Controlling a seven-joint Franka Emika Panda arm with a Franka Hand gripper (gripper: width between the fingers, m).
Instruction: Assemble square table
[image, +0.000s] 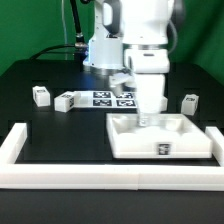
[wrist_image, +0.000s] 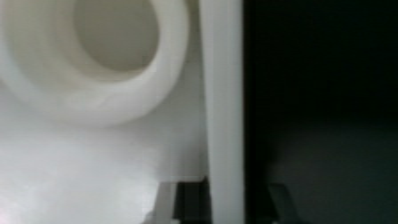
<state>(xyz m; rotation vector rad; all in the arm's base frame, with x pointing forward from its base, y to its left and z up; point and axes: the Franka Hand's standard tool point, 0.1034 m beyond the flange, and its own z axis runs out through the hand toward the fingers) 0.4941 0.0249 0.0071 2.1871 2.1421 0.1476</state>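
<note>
Top: the top (image: 130, 146) lies flat on the tabletop (image: 60, 125) inside the frame (image: 100, 178), sockets up.
Tool: my tool (image: 150, 118) is closed narrow and seems pinched on the rim (wrist_image: 217, 90), just beside a socket (wrist_image: 98, 45).
Legs: the legs (image: 40, 95) lie loose, well apart from the top.
Handling: I judge the top stiff, light and slick. The thin rim is the only hold, so it may pivot or slip.
</note>
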